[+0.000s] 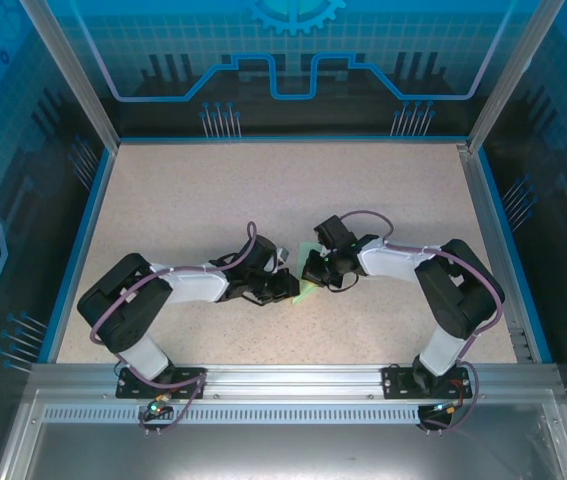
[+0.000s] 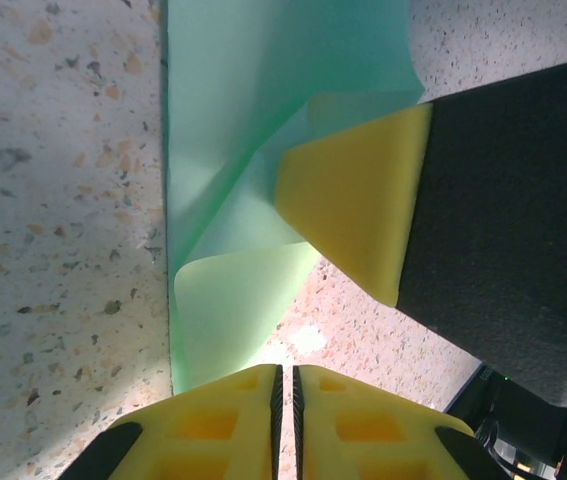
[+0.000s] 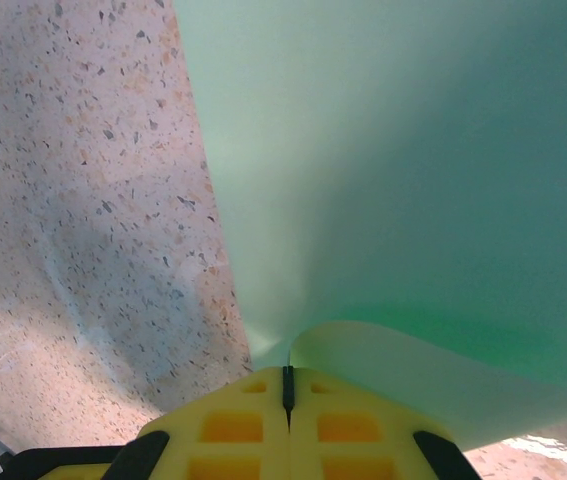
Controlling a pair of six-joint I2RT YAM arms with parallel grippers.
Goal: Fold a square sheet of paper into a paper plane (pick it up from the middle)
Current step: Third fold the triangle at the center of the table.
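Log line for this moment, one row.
sheet: curled | right end effector: shut on sheet | left end effector: nearly shut, grip unclear

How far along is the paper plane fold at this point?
Done: the paper looks picked up mid-table, between both arms. In hand: the right claw is shut on a curled edge. The left claw, fingers almost together, sits at another edge, grip unclear. Left: nearly all the folding. The paper is bent and curled, with no pointed dart yet.
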